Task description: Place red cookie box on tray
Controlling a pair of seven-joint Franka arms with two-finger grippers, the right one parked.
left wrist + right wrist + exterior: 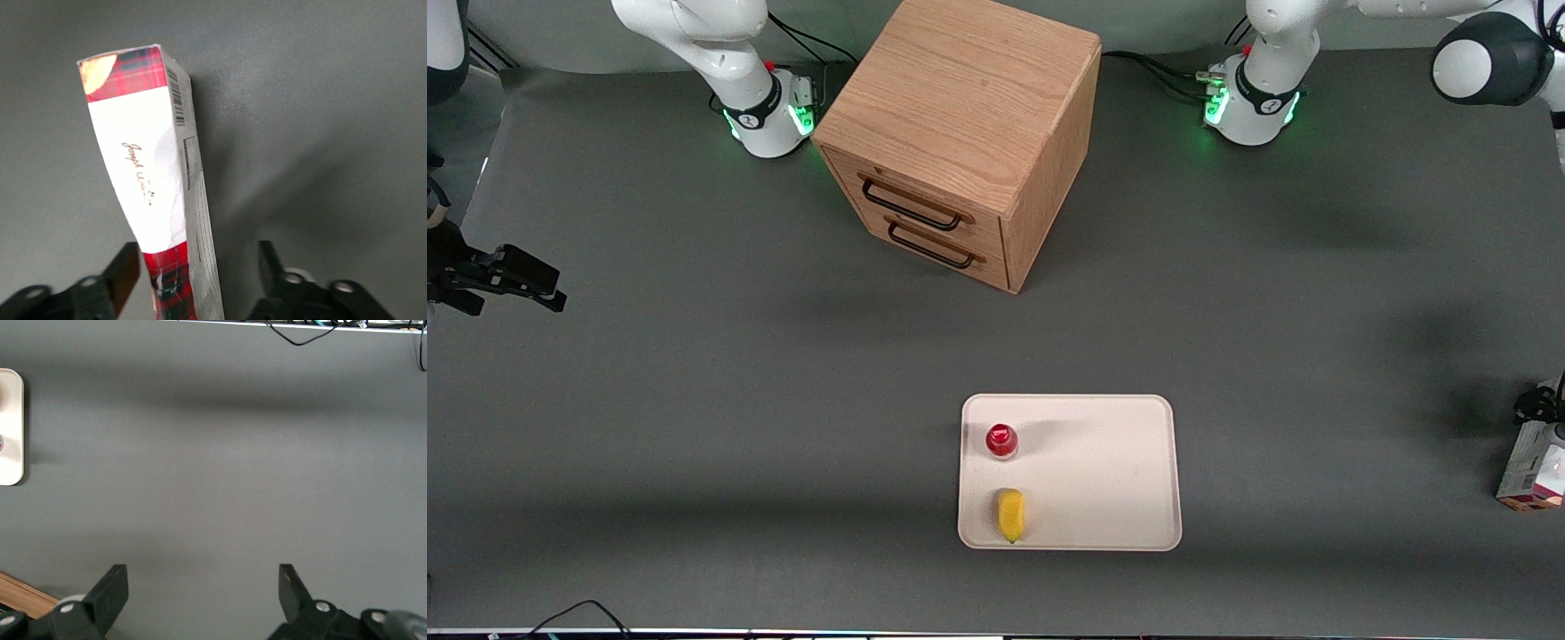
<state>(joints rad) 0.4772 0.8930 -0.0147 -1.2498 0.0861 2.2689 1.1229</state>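
The red cookie box (150,180), a thin carton with red plaid ends, a white face and a barcode, stands on its narrow edge on the grey table. In the front view the red cookie box (1529,476) shows at the working arm's end of the table, far sideways from the cream tray (1112,471). My gripper (198,270) is directly above the box and open. One finger (123,273) is on each side of the carton, and a gap shows between each finger and the box. Only a small dark part of the gripper (1543,409) reaches into the front view.
On the tray stand a small red-capped bottle (1002,440) and a yellow object (1010,514), both along the side toward the parked arm. A wooden two-drawer cabinet (960,133) stands farther from the front camera, between the arm bases.
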